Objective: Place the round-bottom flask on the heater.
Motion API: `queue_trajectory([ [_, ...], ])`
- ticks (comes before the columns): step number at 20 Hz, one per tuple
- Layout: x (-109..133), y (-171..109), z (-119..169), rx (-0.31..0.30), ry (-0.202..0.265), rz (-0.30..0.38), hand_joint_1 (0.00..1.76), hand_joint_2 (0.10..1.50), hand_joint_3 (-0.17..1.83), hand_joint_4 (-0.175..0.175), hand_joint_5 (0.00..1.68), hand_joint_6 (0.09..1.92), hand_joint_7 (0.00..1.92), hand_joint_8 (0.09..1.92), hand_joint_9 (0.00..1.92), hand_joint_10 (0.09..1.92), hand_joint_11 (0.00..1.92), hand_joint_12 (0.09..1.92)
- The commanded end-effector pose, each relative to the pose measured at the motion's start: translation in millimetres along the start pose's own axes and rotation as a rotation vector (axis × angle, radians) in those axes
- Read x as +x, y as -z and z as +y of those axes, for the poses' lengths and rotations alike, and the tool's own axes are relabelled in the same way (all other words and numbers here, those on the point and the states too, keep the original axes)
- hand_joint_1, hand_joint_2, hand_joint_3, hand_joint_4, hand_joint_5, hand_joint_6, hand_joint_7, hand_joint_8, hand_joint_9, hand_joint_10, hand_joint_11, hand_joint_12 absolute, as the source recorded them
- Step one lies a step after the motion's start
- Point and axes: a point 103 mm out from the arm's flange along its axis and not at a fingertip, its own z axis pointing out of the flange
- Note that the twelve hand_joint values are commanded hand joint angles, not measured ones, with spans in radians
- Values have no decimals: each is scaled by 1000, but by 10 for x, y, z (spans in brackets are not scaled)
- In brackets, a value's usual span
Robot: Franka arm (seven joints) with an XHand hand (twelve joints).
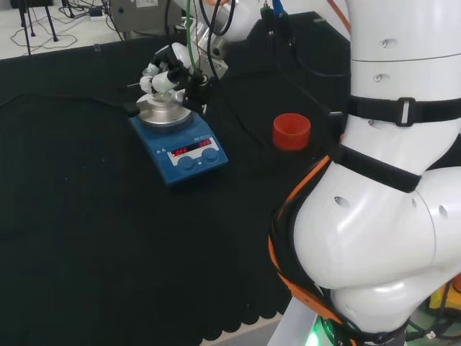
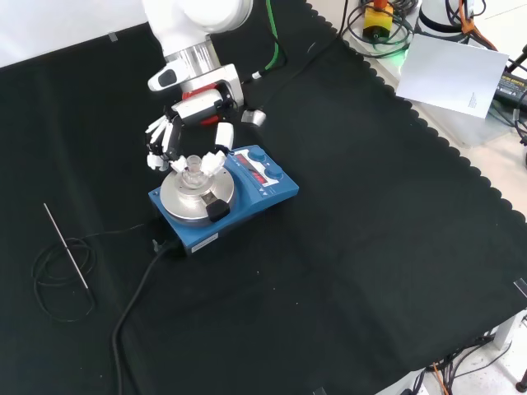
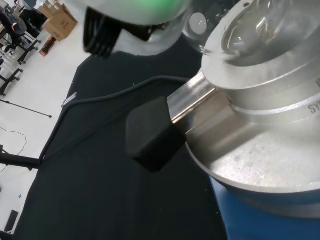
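My hand pinches the flask, seated on the heater; next, release and withdraw toward 12 o'clock.

The light is bright and even, like from lamps up high. The black cloth stays very dark and shadows on it are hard to see. In the wrist view the metal plate of the heater shines with soft white patches, and the round-bottom flask has small bright spots of glare on its glass. A white part of the hand is close, blurry and a bit green. In the head view the white arm looks very bright. The floor behind looks washed out
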Motion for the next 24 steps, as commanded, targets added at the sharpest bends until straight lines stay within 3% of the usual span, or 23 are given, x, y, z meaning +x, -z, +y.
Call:
queue_trajectory([
  [1, -66, 4, 27, -3, -9, -3, 1085, 667, 851, 115, 1064, 1126, 493, 608, 652, 590, 185, 1328],
  [13, -178, -44, 60, -4, -27, 4, 1086, 667, 849, 116, 1066, 1121, 494, 608, 652, 590, 183, 1328],
  [16, -176, -50, 46, -14, -27, 18, 1090, 733, 712, 80, 1058, 1061, 484, 612, 643, 596, 169, 1337],
  [20, -210, -28, 27, -20, -23, 8, 1070, 912, 382, 76, 1007, 1022, 460, 625, 621, 617, 151, 1345],
  [22, -237, -5, 16, -17, -13, 22, 1059, 769, 564, 6, 852, 963, 452, 613, 620, 609, 146, 1339],
  [24, -264, 42, -9, -12, 7, 30, 1035, 629, 767, -28, 653, 900, 440, 614, 609, 612, 136, 1343],
])
